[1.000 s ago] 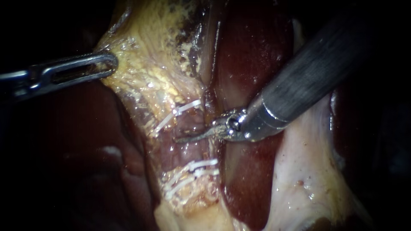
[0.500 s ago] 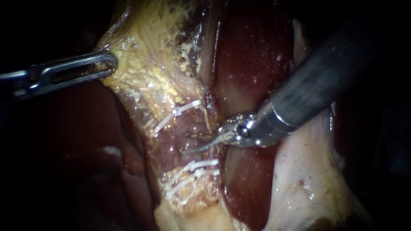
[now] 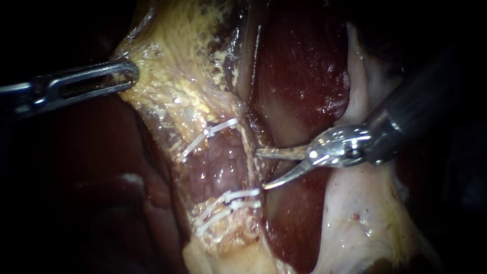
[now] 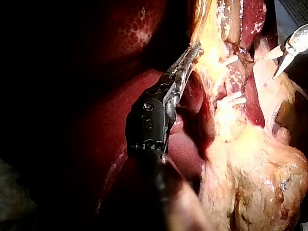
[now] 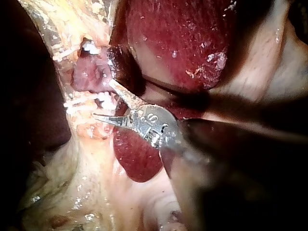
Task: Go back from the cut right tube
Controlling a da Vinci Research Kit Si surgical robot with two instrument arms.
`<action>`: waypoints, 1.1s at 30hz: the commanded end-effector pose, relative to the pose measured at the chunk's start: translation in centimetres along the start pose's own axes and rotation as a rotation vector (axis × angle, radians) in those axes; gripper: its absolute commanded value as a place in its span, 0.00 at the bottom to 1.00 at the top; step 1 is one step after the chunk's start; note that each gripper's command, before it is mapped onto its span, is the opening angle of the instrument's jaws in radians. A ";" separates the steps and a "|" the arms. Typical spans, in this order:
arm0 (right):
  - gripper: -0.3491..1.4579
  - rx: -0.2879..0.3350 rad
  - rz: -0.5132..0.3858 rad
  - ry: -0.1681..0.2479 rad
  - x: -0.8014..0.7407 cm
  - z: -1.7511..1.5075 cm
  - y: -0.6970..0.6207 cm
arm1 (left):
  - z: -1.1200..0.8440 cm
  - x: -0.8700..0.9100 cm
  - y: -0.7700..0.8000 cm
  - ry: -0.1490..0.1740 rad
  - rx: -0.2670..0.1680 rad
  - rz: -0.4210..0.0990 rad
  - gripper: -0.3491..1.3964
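White plastic marks the work site: one upper clip and two lower clips sit on the clipped tube, which runs down the centre of the endoscope frame. I judge this to be the task's cut right tube, with the raw pink stretch between the clips as the division. The tool of my right instrument enters from the right edge and is spread, holding nothing. Its upper tip lies just beside the tube's right margin, and its lower tip is near the lower clips. The tool of my left instrument, at the upper left of the frame, is pressed together on the yellow fatty tissue.

Hazards on withdrawal:
- With the jaws spread, any swing toward the frame's left could hook a clip or tear the tube's cut end.
- A drop of the shaft could score the dark red liver behind it or the pale tissue below it.
- A slip of the left tool would slacken the field, and the tube could shift onto the open tips.
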 end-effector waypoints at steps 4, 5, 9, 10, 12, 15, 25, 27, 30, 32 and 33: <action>0.98 -0.023 -0.015 0.006 0.07 -0.21 0.00 | 0.01 0.00 0.00 0.000 0.000 0.000 0.00; 0.98 -0.028 -0.021 0.007 0.09 -0.27 0.00 | 0.01 0.00 0.00 0.000 0.000 0.000 0.00; 0.98 -0.034 -0.035 0.016 0.13 -0.41 0.01 | 0.02 0.00 0.01 0.000 0.000 0.000 0.00; 0.98 -0.034 -0.034 0.019 0.13 -0.42 0.00 | 0.03 0.00 0.02 -0.001 -0.001 0.000 0.00; 0.98 -0.033 -0.040 0.018 0.13 -0.44 0.00 | 0.06 0.01 0.06 -0.001 -0.001 0.001 0.00; 0.98 -0.031 -0.047 0.019 0.12 -0.43 -0.01 | 0.17 0.09 0.16 -0.005 -0.004 0.005 0.00; 0.98 -0.023 -0.067 0.019 0.12 -0.40 -0.05 | 0.84 0.45 0.20 0.034 0.010 0.024 0.00; 0.98 -0.023 -0.067 0.019 0.12 -0.40 -0.05 | 0.92 0.48 0.16 0.039 0.016 0.025 0.00; 0.98 -0.024 -0.072 0.019 0.13 -0.38 -0.06 | 1.01 0.50 0.11 0.042 0.018 0.025 0.00; 0.98 -0.024 -0.072 0.019 0.14 -0.38 -0.06 | 1.02 0.50 0.10 0.042 0.020 0.025 0.00; 0.98 -0.024 -0.072 0.019 0.14 -0.38 -0.06 | 1.03 0.50 0.10 0.042 0.020 0.025 0.00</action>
